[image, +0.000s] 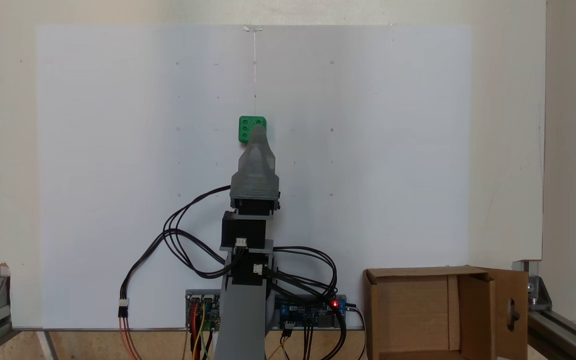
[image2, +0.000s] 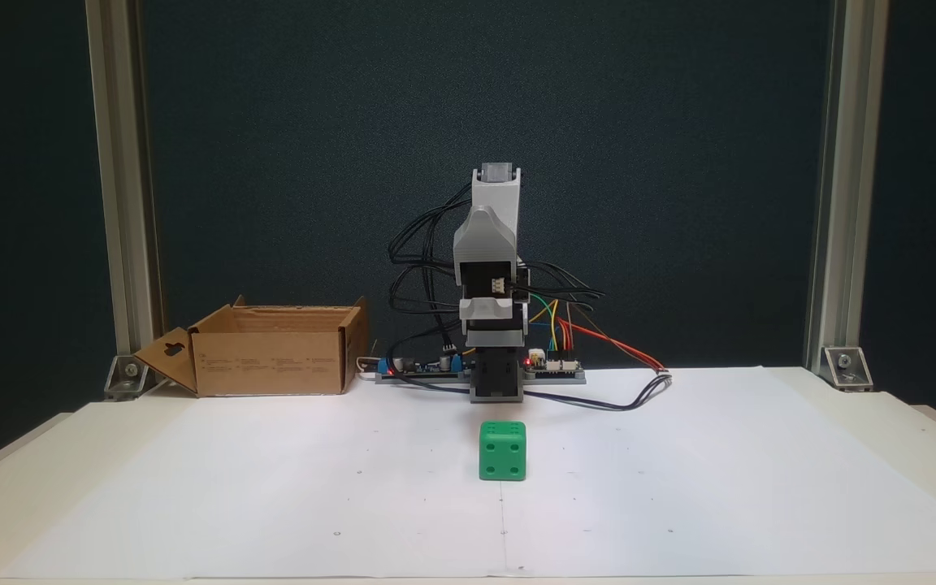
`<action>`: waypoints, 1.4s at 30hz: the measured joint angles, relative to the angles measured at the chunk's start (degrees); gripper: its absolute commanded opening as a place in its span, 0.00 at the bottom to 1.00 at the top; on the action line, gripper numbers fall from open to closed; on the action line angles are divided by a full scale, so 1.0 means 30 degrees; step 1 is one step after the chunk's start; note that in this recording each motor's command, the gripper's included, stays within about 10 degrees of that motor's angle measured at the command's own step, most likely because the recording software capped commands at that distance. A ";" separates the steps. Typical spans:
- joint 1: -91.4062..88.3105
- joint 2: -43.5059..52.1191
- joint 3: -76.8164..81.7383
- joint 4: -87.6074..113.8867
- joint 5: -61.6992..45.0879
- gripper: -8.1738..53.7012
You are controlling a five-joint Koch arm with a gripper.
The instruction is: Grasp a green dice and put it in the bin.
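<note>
Top-down fixed view: we see gripper (image: 258,131) overlapping right edge of green dice (image: 247,128) at sheet centre; jaw state we cannot tell. Bin (image: 510,300) near right corner.

Front fixed view: dice (image2: 503,451) on white paper (image2: 273,487), arm (image2: 492,284) behind, bin (image2: 265,361) far left.

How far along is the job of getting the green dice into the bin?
Nothing is done yet: the green dice sits on the white sheet, untouched. The tool points toward it, but its jaw state cannot be told. Grasping, carrying and dropping into the empty bin remain.
</note>
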 measured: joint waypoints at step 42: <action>0.0088 -0.0703 -2.3701 4.1250 0.0000 0.83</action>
